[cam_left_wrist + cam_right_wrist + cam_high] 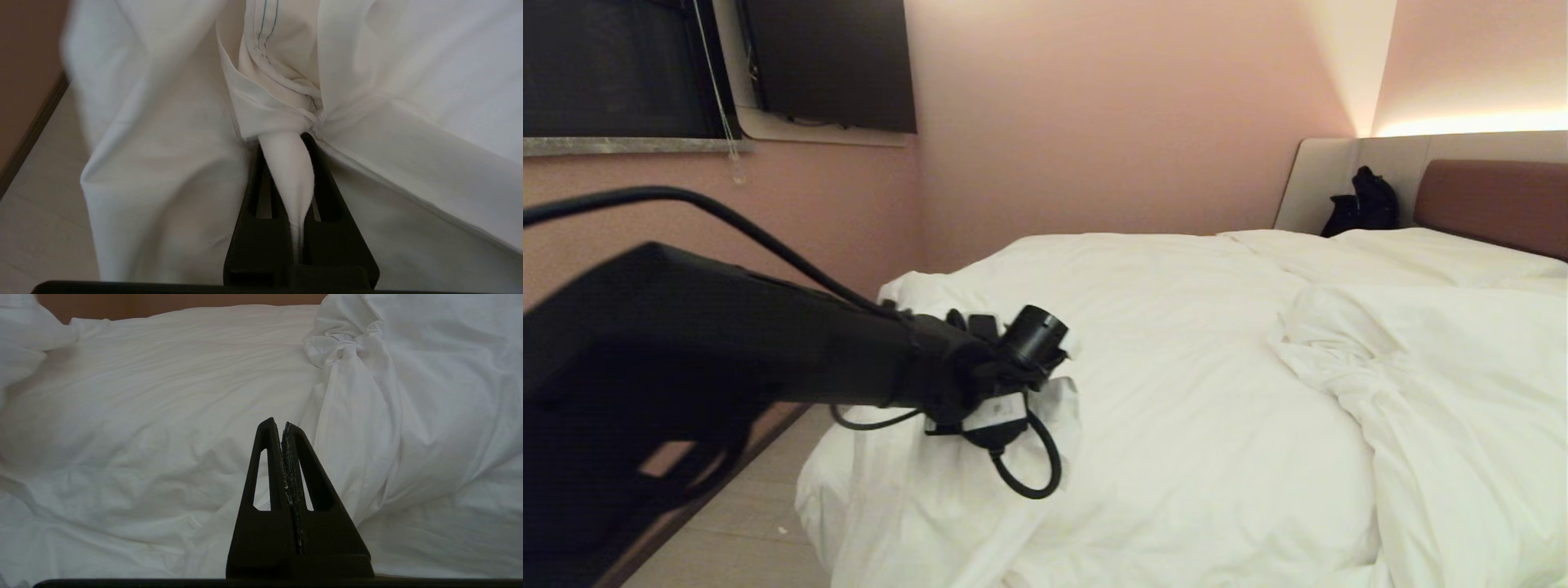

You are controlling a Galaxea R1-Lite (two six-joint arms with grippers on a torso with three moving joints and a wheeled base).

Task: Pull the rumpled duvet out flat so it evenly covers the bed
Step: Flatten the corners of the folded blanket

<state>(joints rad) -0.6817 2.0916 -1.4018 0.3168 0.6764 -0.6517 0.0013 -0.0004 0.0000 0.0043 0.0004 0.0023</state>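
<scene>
Now | left gripper clenched on puffy white quilted duvet corner, lower left of head view | right gripper clenched empty | risk: thin pinch (only a twisted fold) could slip under pull, leaving low white-mattressed bed unevenly covered

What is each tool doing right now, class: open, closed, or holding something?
Left tool: closed on a pinch of the duvet near the bed's corner.
Right tool: closed, holding nothing, poised over the duvet.
</scene>
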